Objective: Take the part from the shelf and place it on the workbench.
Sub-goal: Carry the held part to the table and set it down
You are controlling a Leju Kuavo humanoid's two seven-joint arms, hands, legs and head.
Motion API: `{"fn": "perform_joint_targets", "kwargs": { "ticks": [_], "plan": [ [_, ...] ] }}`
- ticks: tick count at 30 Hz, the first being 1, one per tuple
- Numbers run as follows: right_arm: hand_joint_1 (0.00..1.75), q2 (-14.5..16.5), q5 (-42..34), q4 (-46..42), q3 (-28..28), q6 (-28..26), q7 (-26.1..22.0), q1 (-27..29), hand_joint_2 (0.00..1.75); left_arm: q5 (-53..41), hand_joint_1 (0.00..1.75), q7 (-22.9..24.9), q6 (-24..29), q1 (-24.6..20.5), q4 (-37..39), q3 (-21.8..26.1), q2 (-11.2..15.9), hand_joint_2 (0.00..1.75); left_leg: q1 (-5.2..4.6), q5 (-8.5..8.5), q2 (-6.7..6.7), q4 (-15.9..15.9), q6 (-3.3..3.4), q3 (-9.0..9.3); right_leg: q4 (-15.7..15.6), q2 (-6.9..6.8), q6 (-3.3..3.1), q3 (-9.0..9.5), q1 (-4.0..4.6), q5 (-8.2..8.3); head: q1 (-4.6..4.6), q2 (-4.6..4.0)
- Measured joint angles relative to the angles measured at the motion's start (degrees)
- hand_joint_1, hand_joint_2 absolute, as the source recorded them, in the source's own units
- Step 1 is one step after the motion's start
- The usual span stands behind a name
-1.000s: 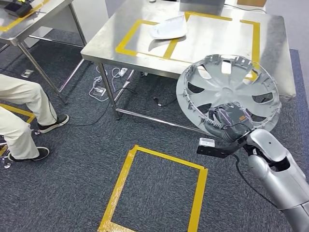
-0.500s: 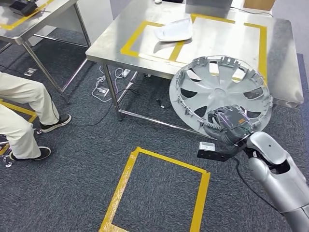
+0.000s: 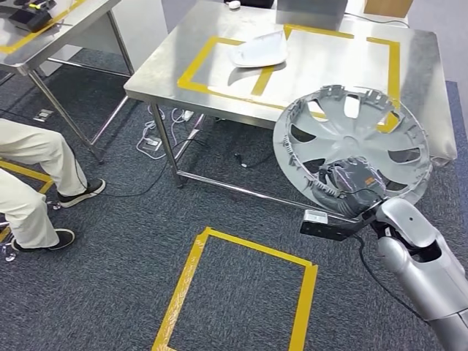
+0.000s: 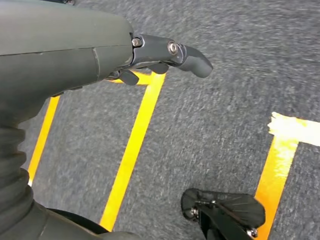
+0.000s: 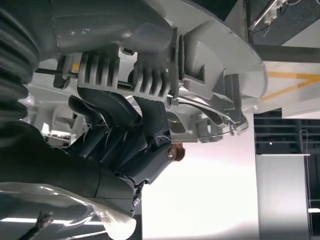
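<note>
My right hand (image 3: 349,184) grips a silver hubcap (image 3: 353,142) by its near rim, my fingers (image 5: 113,130) hooked through the ribbed clips on its inner side, as seen from the right wrist. In the head view the hubcap is held tilted, inner face toward me, in the air in front of the steel desk (image 3: 165,73), its far edge overlapping the desk's near edge at about two o'clock from the picture's centre. Whether it touches the desk I cannot tell. The desk is marked with yellow tape rectangles (image 3: 193,69), and a white moulded part (image 3: 259,50) lies on it at twelve o'clock, well apart from the hubcap. A grey box (image 3: 311,11) stands at the desk's far edge. My left hand (image 4: 75,55) hangs over grey carpet (image 4: 226,100) crossed by yellow tape lines (image 4: 132,150), its fingers (image 4: 181,54) loosely extended and holding nothing. On the floor at six o'clock in the head view is a yellow tape square (image 3: 237,292). White cables (image 3: 165,128) lie under the desk. A person's legs in pale trousers (image 3: 33,175) and dark shoes (image 3: 80,191) sit at nine o'clock, beside a second steel desk (image 3: 55,33) at ten o'clock.
</note>
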Motion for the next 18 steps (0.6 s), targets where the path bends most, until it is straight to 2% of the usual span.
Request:
{"fn": "perform_joint_targets", "kwargs": {
  "ticks": [2, 4, 5, 6, 8, 9, 10, 11, 12, 13, 14, 15, 16, 18],
  "plan": [
    [1.75, 0.0, 0.0, 0.0, 0.0, 0.0, -0.1, 0.0, 1.75, 0.2, 0.00, 0.0, 0.0, 0.0, 0.0, 0.0, 0.0, 1.75, -0.05, -0.67, 0.01, -1.2, 0.58, 0.67, 0.1, 0.00, 0.86, 0.14, 0.01, 0.33, 0.02, -0.01],
    [1.75, 0.1, -0.3, 0.1, 0.1, 0.3, -0.5, -0.3, 1.75, 0.9, 0.00, 0.3, 0.1, -0.1, 0.0, 0.0, -0.1, 1.75, 0.15, -0.59, -0.10, -1.7, 1.23, 1.49, 1.4, -0.08, 1.43, -0.24, -0.07, -0.05, 0.14, 0.00],
    [1.75, 0.5, -0.6, 0.3, 0.2, 0.8, -0.9, -0.9, 1.75, 1.6, 0.00, 1.0, 0.5, -0.4, -0.1, 0.0, -0.3, 1.75, 0.23, -0.56, -0.14, -1.8, 1.48, 1.89, 3.2, -0.07, 1.53, -1.29, -0.10, -1.04, 0.33, -0.01],
    [1.75, 1.1, -1.1, 0.7, 0.7, 1.6, -1.3, -1.9, 1.75, 2.4, 0.00, 2.3, 1.5, -1.0, -0.3, 0.1, -0.5, 1.75, 0.23, -0.58, -0.14, -1.9, 1.64, 2.08, 6.2, -0.05, 1.62, -3.08, -0.11, -2.39, 0.47, 0.00],
    [1.75, 3.3, -2.2, 2.1, 2.1, 3.1, -1.7, -4.8, 1.75, 4.1, 0.00, 5.1, 4.1, -2.8, -1.2, 0.3, -1.1, 1.75, 0.11, -0.79, -0.06, -1.8, 1.85, 2.17, 13.3, -0.03, 1.87, -7.69, -0.09, -4.82, 0.67, 0.01],
    [1.75, 4.5, -2.7, 3.0, 3.0, 3.5, -1.8, -6.3, 1.75, 4.8, 0.00, 6.1, 5.2, -3.7, -1.9, 0.4, -1.3, 1.75, 0.08, -0.95, -0.02, -1.8, 1.87, 2.31, 15.4, -0.04, 1.99, -9.41, -0.09, -4.99, 0.66, 0.01],
    [1.75, 5.8, -3.1, 3.9, 3.8, 3.9, -1.8, -7.6, 1.75, 5.4, 0.00, 6.7, 6.0, -4.5, -2.5, 0.5, -1.5, 1.75, 0.10, -1.19, -0.03, -1.8, 1.83, 2.58, 15.4, -0.05, 2.03, -10.07, -0.10, -3.98, 0.67, 0.00],
    [1.75, 6.9, -3.6, 4.7, 4.6, 4.1, -1.9, -8.9, 1.75, 5.9, 0.00, 7.1, 6.3, -5.1, -3.1, 0.7, -1.6, 1.75, 0.19, -1.51, -0.08, -1.8, 1.72, 3.00, 13.2, -0.06, 2.01, -9.60, -0.15, -1.90, 0.67, 0.00],
    [1.75, 7.8, -3.9, 5.4, 5.3, 4.2, -1.8, -9.9, 1.75, 6.2, 0.00, 7.2, 6.5, -5.4, -3.6, 0.8, -1.7, 1.75, 0.28, -1.91, -0.17, -1.8, 1.53, 3.49, 9.5, -0.08, 1.97, -8.27, -0.21, 0.80, 0.69, -0.01],
    [1.75, 8.5, -4.2, 6.1, 5.8, 4.3, -1.8, -10.9, 1.75, 6.5, 0.00, 7.3, 6.6, -5.6, -3.9, 0.9, -1.7, 1.75, 0.35, -2.29, -0.28, -1.7, 1.29, 3.94, 5.8, -0.07, 1.91, -6.88, -0.17, 2.61, 0.69, -0.01],
    [1.75, 9.1, -4.3, 6.7, 6.3, 4.3, -1.7, -11.7, 1.75, 6.7, 0.00, 7.3, 6.6, -5.7, -4.2, 1.0, -1.7, 1.75, 0.36, -2.65, -0.40, -1.6, 0.98, 4.16, 2.8, -0.09, 1.64, -5.61, -0.09, 3.36, 0.74, -0.01],
    [1.75, 9.5, -4.5, 7.2, 6.7, 4.3, -1.7, -12.4, 1.75, 6.8, 0.00, 7.3, 6.6, -5.7, -4.4, 1.2, -1.7, 1.75, 0.33, -2.94, -0.49, -1.6, 0.64, 4.21, 1.1, -0.07, 1.25, -4.86, 0.03, 3.62, 0.77, -0.01],
    [1.75, 9.9, -4.6, 7.6, 7.1, 4.2, -1.8, -12.9, 1.75, 6.9, 0.00, 7.3, 6.6, -5.6, -4.5, 1.3, -1.7, 1.75, 0.28, -3.06, -0.54, -1.5, 0.29, 4.22, 0.7, -0.06, 0.77, -4.56, 0.17, 3.10, 0.81, -0.01],
    [1.75, 10.5, -4.9, 8.0, 7.8, 4.2, -1.9, -13.4, 1.75, 7.2, 0.00, 7.2, 6.6, -5.6, -4.8, 1.7, -1.7, 1.75, 0.24, -3.25, -0.50, -0.9, -0.29, 4.17, 0.3, -0.06, -0.14, -3.86, 0.13, 3.20, 0.84, -0.01]
  ]
}}
